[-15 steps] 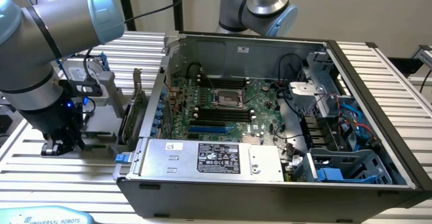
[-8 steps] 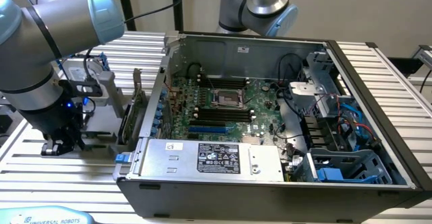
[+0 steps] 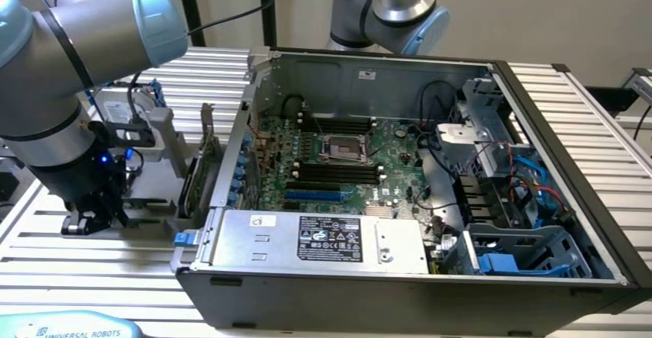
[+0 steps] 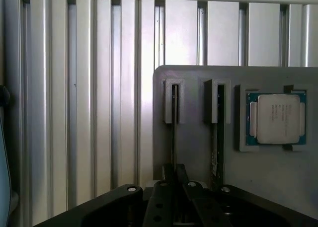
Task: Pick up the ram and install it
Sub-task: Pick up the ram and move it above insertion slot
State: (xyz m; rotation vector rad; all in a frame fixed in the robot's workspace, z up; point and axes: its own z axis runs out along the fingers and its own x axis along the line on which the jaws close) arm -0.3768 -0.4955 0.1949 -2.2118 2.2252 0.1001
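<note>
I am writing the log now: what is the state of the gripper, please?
The gripper: closed on the ram, which stands on edge in a slot of the grey holder.

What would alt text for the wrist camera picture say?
The black gripper is closed on a thin ram stick standing edge-on in a grey holder. A second stick and a silver processor share the holder, which lies on a slatted table.

The words "UNIVERSAL ROBOTS" are read on the light-blue joint cap [image 3: 63, 327] at the lower edge of the exterior view. A black-and-white label [image 3: 329, 239] is seen on the power supply [image 3: 399, 240], but its print cannot be made out. The faint lines printed on the processor chip [image 4: 277, 118] are likewise illegible.
</note>
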